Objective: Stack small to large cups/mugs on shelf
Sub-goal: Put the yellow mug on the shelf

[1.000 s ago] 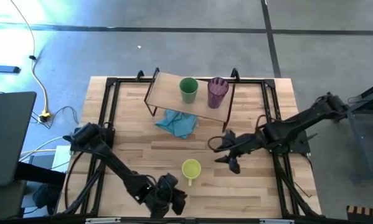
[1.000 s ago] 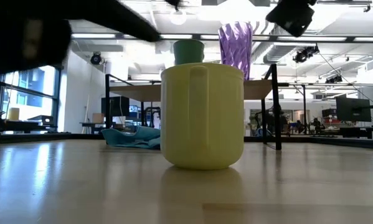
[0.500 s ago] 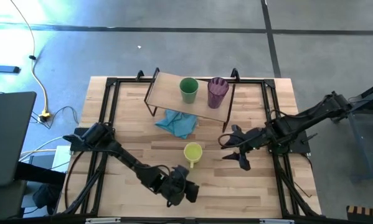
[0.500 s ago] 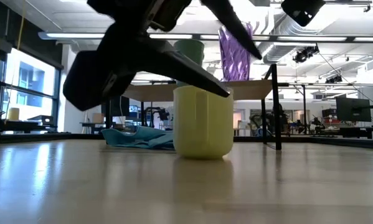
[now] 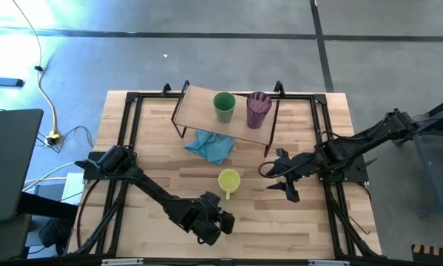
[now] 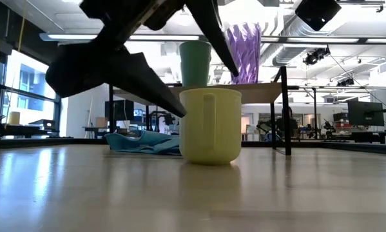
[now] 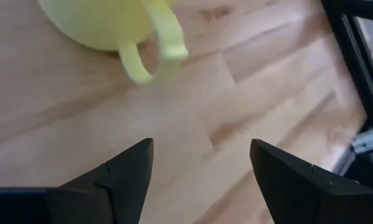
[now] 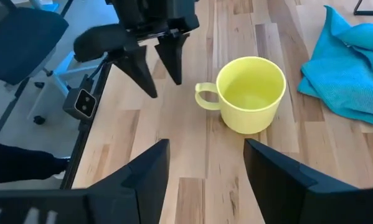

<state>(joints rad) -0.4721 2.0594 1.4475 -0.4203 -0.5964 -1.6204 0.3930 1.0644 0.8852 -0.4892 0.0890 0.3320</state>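
Observation:
The yellow mug [image 5: 229,179] stands upright on its base on the tabletop, handle [image 5: 227,193] toward the near edge. My left gripper [image 5: 225,213] is open just on the near side of that handle, touching nothing; in the left wrist view its fingers [image 7: 130,174] frame bare wood below the mug [image 7: 105,22]. My right gripper [image 5: 274,179] is open to the mug's right, fingers apart in front of the mug [image 8: 251,93]. The green cup [image 5: 223,106] and the purple tumbler [image 5: 258,108] stand side by side on the shelf [image 5: 199,100].
A crumpled blue cloth [image 5: 210,145] lies on the table under the shelf's near edge. Black metal frame rails [image 5: 125,148] run along the table's left and right sides. Bare wood lies between the mug and the near edge.
The yellow mug has gone along the table toward the far edge, still upright, and now stands still. My left gripper followed it toward the far and right side, and its fingers have spread wider, clear of the handle. My right gripper has drawn slightly toward the right edge.

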